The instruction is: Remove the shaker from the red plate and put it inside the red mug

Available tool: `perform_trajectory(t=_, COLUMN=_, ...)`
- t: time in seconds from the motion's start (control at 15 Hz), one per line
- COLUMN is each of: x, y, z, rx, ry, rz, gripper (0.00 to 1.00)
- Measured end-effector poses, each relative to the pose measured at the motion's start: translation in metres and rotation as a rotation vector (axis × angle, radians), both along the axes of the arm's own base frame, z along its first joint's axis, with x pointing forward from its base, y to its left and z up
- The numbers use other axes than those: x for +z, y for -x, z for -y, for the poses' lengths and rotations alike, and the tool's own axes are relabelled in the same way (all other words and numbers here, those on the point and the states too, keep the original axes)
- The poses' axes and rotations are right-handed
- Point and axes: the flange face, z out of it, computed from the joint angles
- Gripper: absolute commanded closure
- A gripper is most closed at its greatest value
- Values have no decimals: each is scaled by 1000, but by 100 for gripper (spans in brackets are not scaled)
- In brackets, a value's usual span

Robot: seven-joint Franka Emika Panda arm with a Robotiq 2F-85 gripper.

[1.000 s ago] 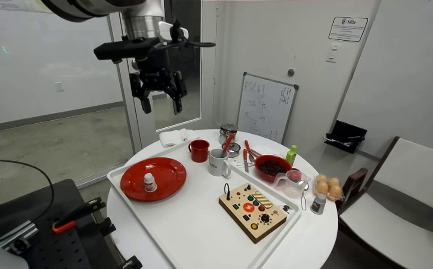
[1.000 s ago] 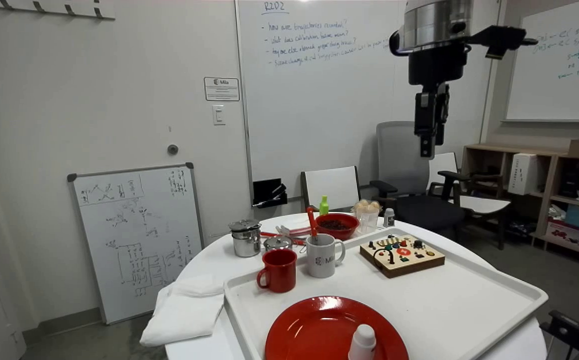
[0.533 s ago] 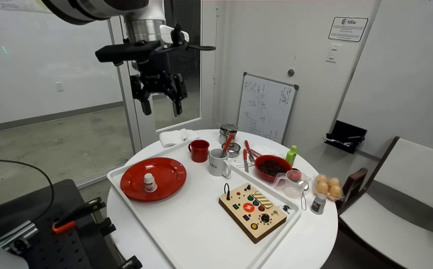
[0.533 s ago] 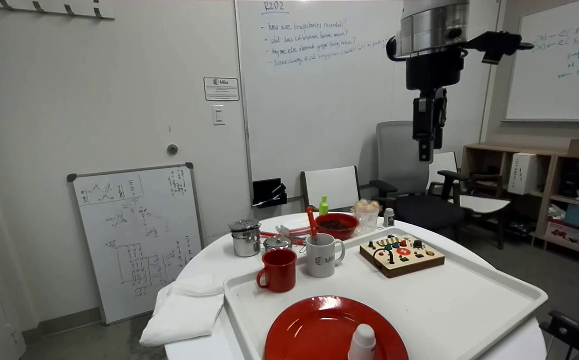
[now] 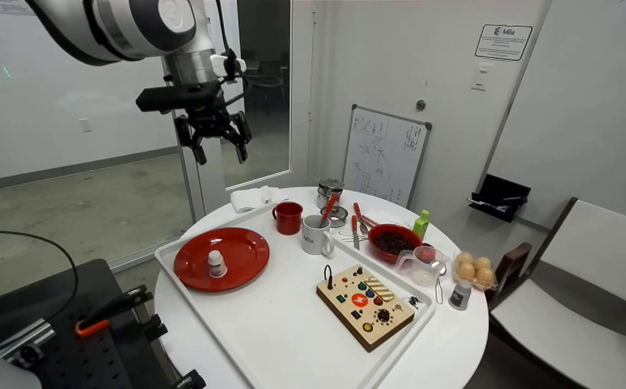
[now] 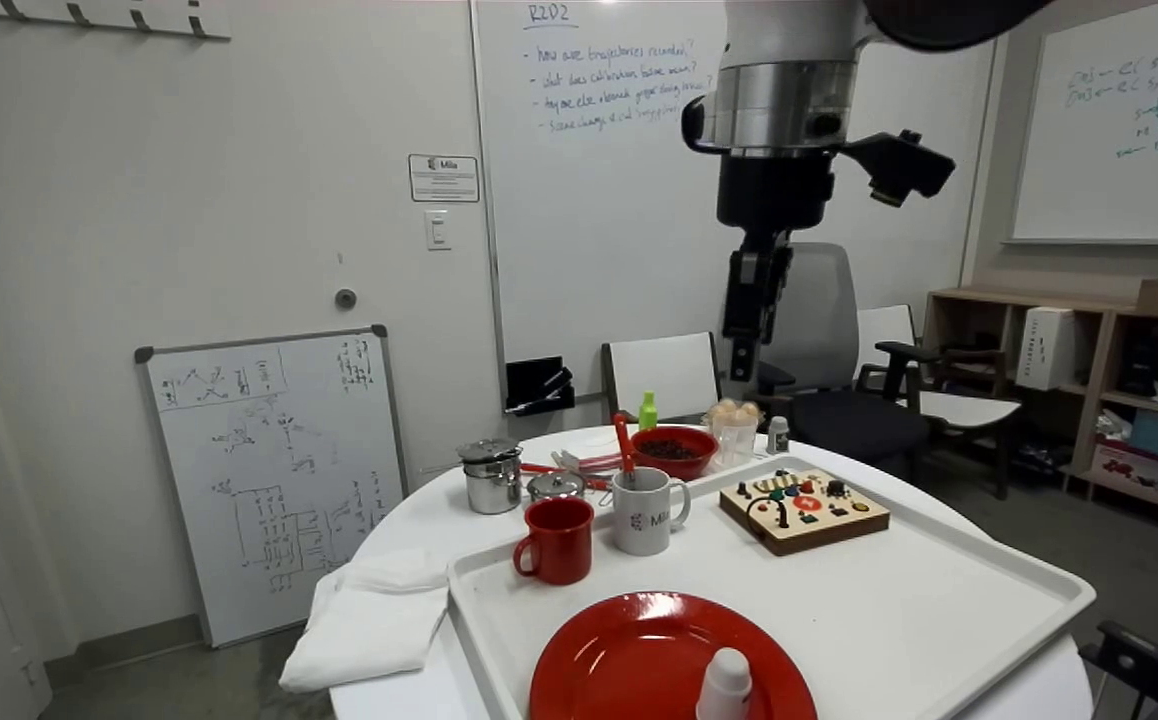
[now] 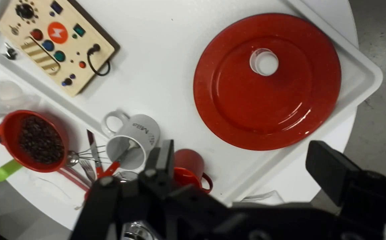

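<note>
Tray (image 6: 869,610) holds a pale mug (image 6: 643,520) (utensil (image 6: 624,440) inside) beside the red mug (image 6: 561,545).

Here the table (image 5: 445,346) is looked down on at a slant in an exterior view; from lower, across a cropped red plate (image 6: 629,660), it is faced in an exterior view. The leaning whiteboard (image 5: 386,154) is caught in both exterior views. And in the wrist view, aimed steeply downward, the plate is framed whole and largest, the tray (image 7: 163,83) shared by all three.

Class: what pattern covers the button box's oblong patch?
The patch has gold and cream stripes, clearest in the wrist view.
</note>
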Motion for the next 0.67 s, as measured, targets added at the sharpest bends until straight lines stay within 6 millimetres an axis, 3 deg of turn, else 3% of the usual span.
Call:
perform_trajectory(t=0.2, x=-38, y=-1, z=-31, rx=45, ry=-7, rz=-38, gripper=0)
perform_trajectory(t=0.67, x=-124, y=-14, z=-50, rx=34, ry=28, rz=-177, gripper=0)
